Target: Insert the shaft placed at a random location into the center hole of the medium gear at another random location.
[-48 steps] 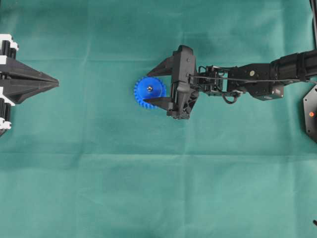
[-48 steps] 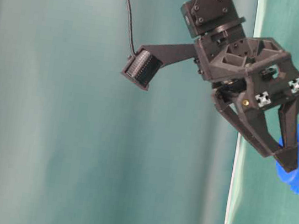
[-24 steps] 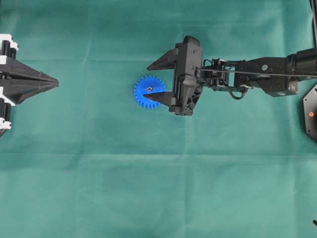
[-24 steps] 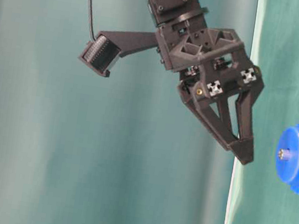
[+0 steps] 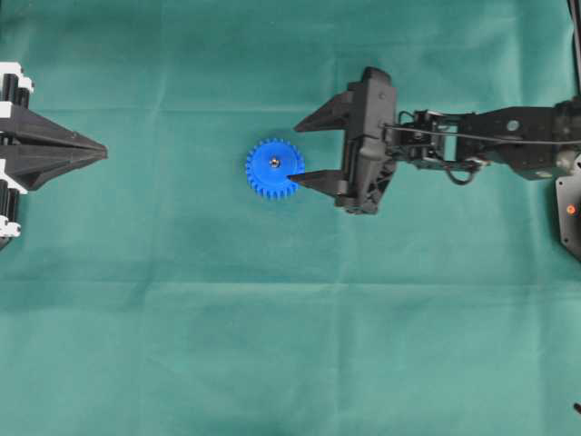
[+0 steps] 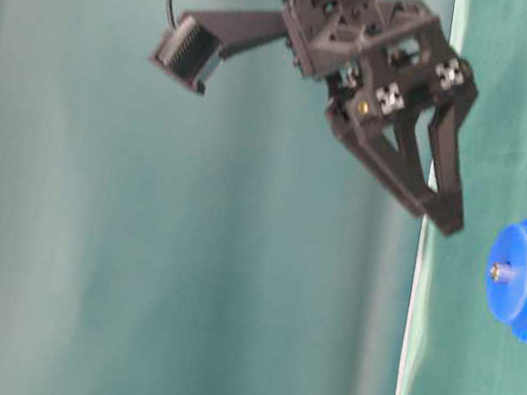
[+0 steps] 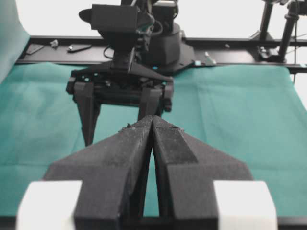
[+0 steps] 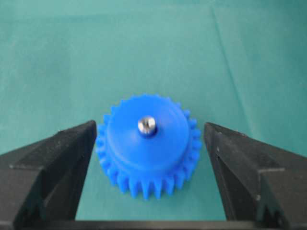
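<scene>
Evidently insertion is complete: the shaft (image 8: 147, 124) stands upright in the center hole of the medium gear (image 5: 274, 168), mid-cloth nearer the far edge. Right gripper (image 5: 307, 150) hangs clear, jaws apart, empty. Left gripper (image 5: 102, 152) pressed together. Next: withdrawal only.

Looked like robotics lab bench: wrinkled green cloth table cover (image 5: 272, 345) filled frame, black metal rail frame (image 7: 230, 43) ran across top, plain green backdrop curtain (image 6: 140, 239) at left.

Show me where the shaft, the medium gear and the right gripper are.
shaft (image 8: 147, 124): right wrist view, its silvery top.
medium gear (image 8: 139, 158): right wrist view, flat blue face.
right gripper (image 5: 297, 149): overhead view, between fingertips.
</scene>
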